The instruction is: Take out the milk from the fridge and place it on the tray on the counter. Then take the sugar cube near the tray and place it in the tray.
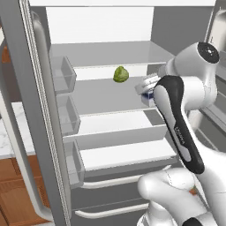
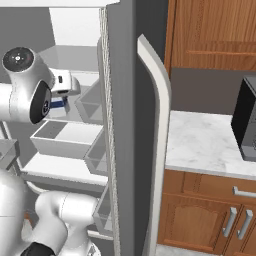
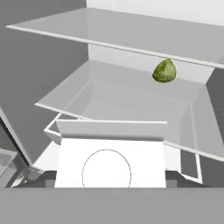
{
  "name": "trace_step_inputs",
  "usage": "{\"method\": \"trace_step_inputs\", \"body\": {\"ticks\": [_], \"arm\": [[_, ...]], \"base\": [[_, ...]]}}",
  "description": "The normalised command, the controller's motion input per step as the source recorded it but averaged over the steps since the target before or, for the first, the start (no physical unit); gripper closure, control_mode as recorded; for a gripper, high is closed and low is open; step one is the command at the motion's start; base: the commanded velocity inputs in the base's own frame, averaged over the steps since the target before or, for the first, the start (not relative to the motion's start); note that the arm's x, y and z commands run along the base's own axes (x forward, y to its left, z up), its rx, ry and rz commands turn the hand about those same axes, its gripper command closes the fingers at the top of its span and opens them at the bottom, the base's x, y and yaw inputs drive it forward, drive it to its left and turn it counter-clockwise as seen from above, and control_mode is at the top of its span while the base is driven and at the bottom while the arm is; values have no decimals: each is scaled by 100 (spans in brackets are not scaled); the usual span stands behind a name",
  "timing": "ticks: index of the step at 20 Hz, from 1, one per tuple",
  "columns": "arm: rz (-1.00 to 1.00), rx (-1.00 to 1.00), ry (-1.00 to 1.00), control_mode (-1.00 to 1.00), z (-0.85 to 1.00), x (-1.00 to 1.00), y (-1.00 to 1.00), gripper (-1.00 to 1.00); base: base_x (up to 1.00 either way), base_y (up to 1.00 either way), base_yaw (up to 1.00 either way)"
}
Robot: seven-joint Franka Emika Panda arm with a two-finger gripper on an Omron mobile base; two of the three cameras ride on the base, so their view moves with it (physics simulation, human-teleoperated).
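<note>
1. On the far left is the open door [image 1: 26,110] of the big grey-and-white fridge [image 1: 176,26]. It swings wide so the robot can reach in. It holds see-through plastic bins [image 1: 62,75], boxy with smooth walls.
2. Next come the flat white shelves [image 1: 110,95]. They are smooth and hard, so things stand level on them.
3. On the middle shelf, near the back, sits a round, bumpy green vegetable [image 1: 121,74]. It is not part of the job, and it is well apart from the robot.
4. To its right, just off the front of that same shelf, the jaws hold the small white milk carton with a blue band [image 3: 109,148]. It is still inside the fridge. It is upright and has a folded, roof-shaped top. It looks like stiff, smooth card, so I think it needs a firm hold from the sides.
5. The white robot arm with dark joints [image 1: 178,119] reaches in from the right and bends toward the milk. The jaws are right at the carton, over its top. They are already pinching it.
6. I think the step now is taking the milk out of the fridge. The job is only starting.
7. To the right of the door is the white marble table with grey veins [image 2: 205,140], on brown wooden cabinets [image 2: 200,220]. A dark, boxy machine [image 2: 246,120] stands at its far end. The table is flat and hard, a good place to put the milk down.
</note>
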Motion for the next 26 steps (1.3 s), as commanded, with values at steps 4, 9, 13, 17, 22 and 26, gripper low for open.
{"method": "trace_step_inputs", "body": {"ticks": [4, 9, 13, 17, 22, 26], "arm": [[-8, 0, 13, -100, -43, -52, -19, 100], [-5, -3, 2, -100, -34, -20, -1, 100], [-2, 0, 0, -100, -1, -47, -3, 100], [0, 1, 0, -100, 0, -92, 0, 100], [0, 0, 0, 100, 0, 0, 0, 100], [0, 0, 0, 100, 0, 0, 0, 100]], "base": [[0, 0, 0], [0, 0, 0], [0, 0, 0], [0, 0, 0], [-100, 30, -5], [-100, 87, -9]]}}
